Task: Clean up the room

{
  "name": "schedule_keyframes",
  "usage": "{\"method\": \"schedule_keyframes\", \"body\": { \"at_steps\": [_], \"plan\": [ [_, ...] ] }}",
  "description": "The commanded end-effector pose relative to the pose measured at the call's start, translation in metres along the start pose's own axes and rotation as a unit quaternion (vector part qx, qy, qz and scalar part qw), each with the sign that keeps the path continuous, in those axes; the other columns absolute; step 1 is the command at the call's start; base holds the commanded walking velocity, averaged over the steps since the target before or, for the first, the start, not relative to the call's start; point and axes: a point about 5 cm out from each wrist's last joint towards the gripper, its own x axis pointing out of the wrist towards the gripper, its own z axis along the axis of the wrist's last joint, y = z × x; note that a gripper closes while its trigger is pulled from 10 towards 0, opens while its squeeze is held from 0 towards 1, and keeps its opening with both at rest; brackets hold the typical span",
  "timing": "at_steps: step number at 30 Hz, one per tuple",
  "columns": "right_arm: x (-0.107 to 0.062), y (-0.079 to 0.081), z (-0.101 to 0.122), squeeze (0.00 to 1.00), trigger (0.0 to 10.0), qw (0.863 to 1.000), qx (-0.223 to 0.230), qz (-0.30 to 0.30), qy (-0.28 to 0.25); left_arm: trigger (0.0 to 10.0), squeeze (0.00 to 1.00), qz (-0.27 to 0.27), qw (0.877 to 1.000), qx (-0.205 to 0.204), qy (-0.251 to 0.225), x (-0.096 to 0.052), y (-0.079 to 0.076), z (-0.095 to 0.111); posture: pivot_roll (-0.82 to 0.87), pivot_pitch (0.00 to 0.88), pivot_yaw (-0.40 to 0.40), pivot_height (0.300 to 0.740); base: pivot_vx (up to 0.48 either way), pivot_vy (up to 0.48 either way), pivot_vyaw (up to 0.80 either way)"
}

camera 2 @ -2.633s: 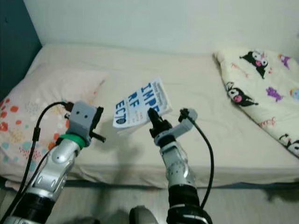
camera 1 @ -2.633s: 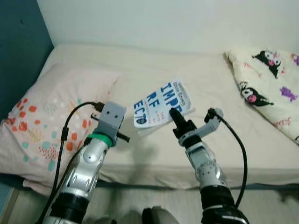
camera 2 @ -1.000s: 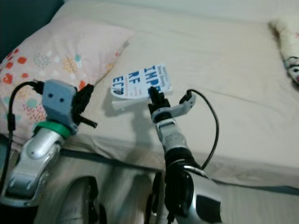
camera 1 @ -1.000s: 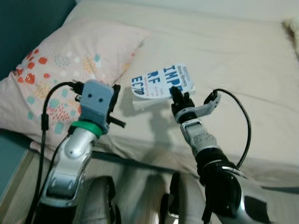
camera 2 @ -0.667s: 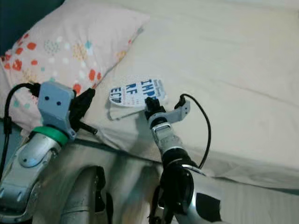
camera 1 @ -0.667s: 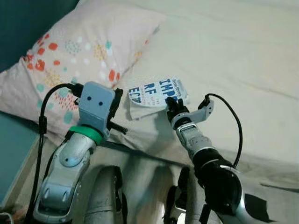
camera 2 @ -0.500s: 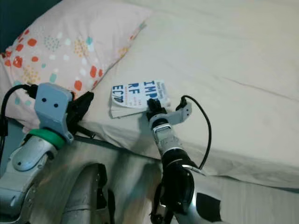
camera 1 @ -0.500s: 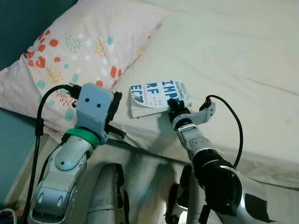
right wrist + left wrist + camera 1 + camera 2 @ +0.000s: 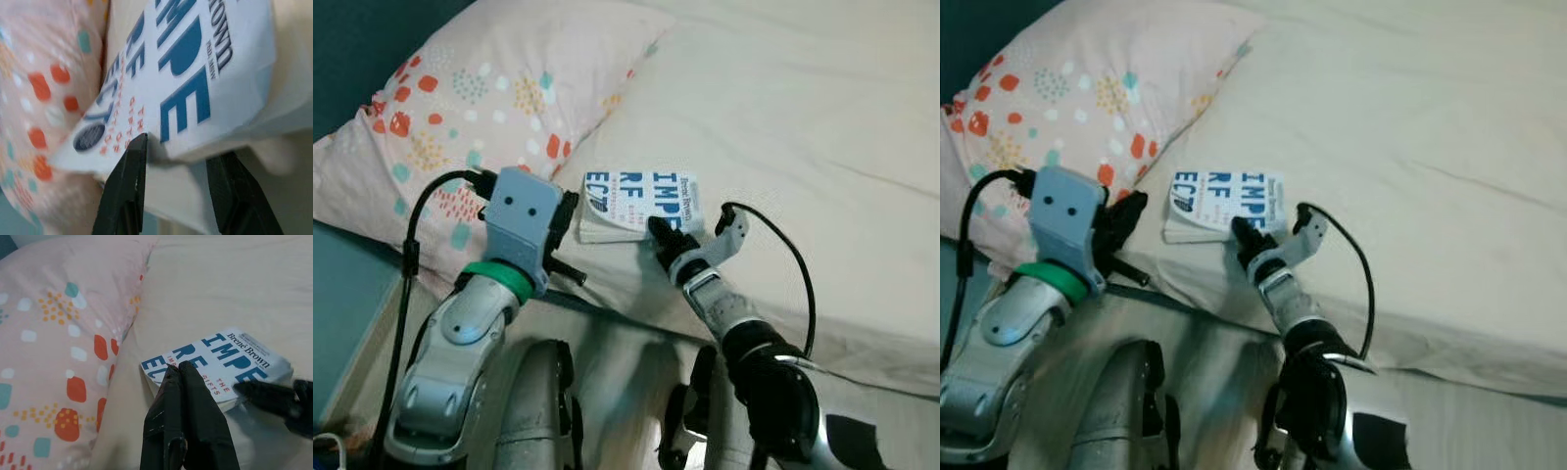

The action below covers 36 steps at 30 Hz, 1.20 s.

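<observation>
The bed (image 9: 822,108) carries a spotted pillow (image 9: 480,108) at the robot's left and a white book (image 9: 641,204) lying flat just beside it, near the mattress edge. Over the last seconds the book has gone from raised in the right tool (image 9: 658,231) to resting on the sheet; that tool's fingers (image 9: 128,188) now stand apart at the book's near edge, one over the cover, so the book appears to be still between them and, in all likelihood, is being set down beside the pillow. The left tool (image 9: 182,382) hovers with fingers together just short of the book's pillow-side end.
</observation>
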Motion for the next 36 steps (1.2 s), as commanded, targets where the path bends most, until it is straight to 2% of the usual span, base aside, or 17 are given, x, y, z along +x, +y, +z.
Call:
{"method": "schedule_keyframes", "body": {
  "at_steps": [1, 3, 8, 11, 12, 15, 16, 17, 18, 19, 21, 25, 27, 28, 29, 36],
  "plan": [
    [-0.008, -0.010, -0.009, 0.00, 10.0, 0.999, -0.030, 0.008, 0.036, 10.0, 0.00, -0.002, 1.000, -0.004, -0.001, 0.002, -0.003, -0.004, 0.15, 0.236, 0.065, 0.591, 0.000, 0.000, 0.00],
    [-0.014, -0.019, -0.007, 0.00, 10.0, 0.998, -0.039, 0.011, 0.051, 10.0, 0.00, -0.003, 1.000, -0.007, -0.006, 0.005, -0.005, -0.004, 0.13, 0.223, 0.058, 0.591, 0.000, 0.000, 0.00],
    [-0.021, -0.023, -0.001, 0.00, 10.0, 0.997, -0.052, 0.034, 0.054, 10.0, 0.00, -0.004, 1.000, -0.010, -0.009, 0.009, -0.007, -0.005, 0.10, 0.202, 0.050, 0.591, 0.000, 0.000, 0.00],
    [-0.030, -0.023, 0.006, 0.00, 10.0, 0.984, -0.139, 0.086, 0.068, 10.0, 0.00, -0.007, 1.000, -0.015, -0.018, 0.016, -0.011, -0.005, 0.08, 0.182, 0.038, 0.591, 0.000, 0.000, 0.00],
    [-0.030, -0.023, 0.006, 0.00, 10.0, 0.984, -0.139, 0.086, 0.068, 10.0, 0.00, -0.007, 1.000, -0.015, -0.018, 0.016, -0.011, -0.005, 0.08, 0.182, 0.038, 0.591, 0.000, 0.000, 0.00],
    [-0.039, -0.022, 0.026, 0.00, 10.0, 0.962, -0.263, 0.077, 0.016, 10.0, 0.00, -0.006, 1.000, -0.016, -0.022, 0.020, -0.010, -0.006, 0.07, 0.176, 0.037, 0.591, 0.000, 0.000, 0.00],
    [-0.039, -0.022, 0.026, 0.00, 10.0, 0.962, -0.263, 0.077, 0.016, 10.0, 0.00, -0.006, 1.000, -0.016, -0.022, 0.020, -0.010, -0.006, 0.07, 0.176, 0.037, 0.591, 0.000, 0.000, 0.00],
    [-0.043, -0.025, 0.042, 0.00, 10.0, 0.947, -0.318, 0.029, -0.040, 10.0, 0.00, -0.005, 1.000, -0.017, -0.020, 0.021, -0.009, -0.008, 0.06, 0.185, 0.051, 0.591, 0.000, 0.000, 0.00],
    [-0.044, -0.028, 0.047, 0.00, 10.0, 0.944, -0.326, 0.005, -0.059, 10.0, 0.00, -0.006, 1.000, -0.017, -0.019, 0.021, -0.009, -0.009, 0.06, 0.186, 0.052, 0.591, 0.000, 0.000, 0.00],
    [-0.044, -0.028, 0.047, 0.00, 10.0, 0.944, -0.326, 0.005, -0.059, 10.0, 0.00, -0.006, 1.000, -0.017, -0.019, 0.021, -0.009, -0.009, 0.06, 0.186, 0.052, 0.591, 0.000, 0.000, 0.00],
    [-0.041, -0.034, 0.051, 0.00, 10.0, 0.938, -0.334, -0.050, -0.073, 10.0, 0.00, -0.011, 1.000, -0.017, -0.019, 0.020, -0.011, -0.009, 0.07, 0.192, 0.059, 0.591, 0.000, 0.000, 0.00],
    [-0.036, -0.034, 0.048, 0.00, 10.0, 0.936, -0.338, -0.079, -0.063, 10.0, 0.00, -0.014, 1.000, -0.016, -0.020, 0.019, -0.011, -0.008, 0.08, 0.202, 0.067, 0.591, 0.000, 0.000, 0.00],
    [-0.030, -0.034, 0.046, 0.00, 10.0, 0.927, -0.355, -0.112, -0.041, 10.0, 0.00, -0.013, 1.000, -0.013, -0.016, 0.016, -0.009, -0.009, 0.10, 0.220, 0.075, 0.591, 0.000, 0.000, 0.00],
    [-0.030, -0.034, 0.046, 0.00, 10.0, 0.927, -0.355, -0.112, -0.041, 10.0, 0.00, -0.013, 1.000, -0.013, -0.016, 0.016, -0.009, -0.009, 0.10, 0.220, 0.075, 0.591, 0.000, 0.000, 0.00],
    [-0.027, -0.034, 0.046, 0.00, 10.0, 0.919, -0.371, -0.130, -0.029, 10.0, 0.00, -0.013, 1.000, -0.010, -0.012, 0.013, -0.008, -0.010, 0.12, 0.247, 0.083, 0.591, 0.000, 0.000, 0.00],
    [-0.018, -0.027, 0.050, 0.00, 10.0, 0.915, -0.373, -0.151, -0.013, 10.0, 0.00, -0.009, 1.000, -0.006, 0.008, 0.000, -0.006, -0.014, 0.16, 0.306, 0.089, 0.591, 0.000, 0.000, 0.00]
  ]
}}
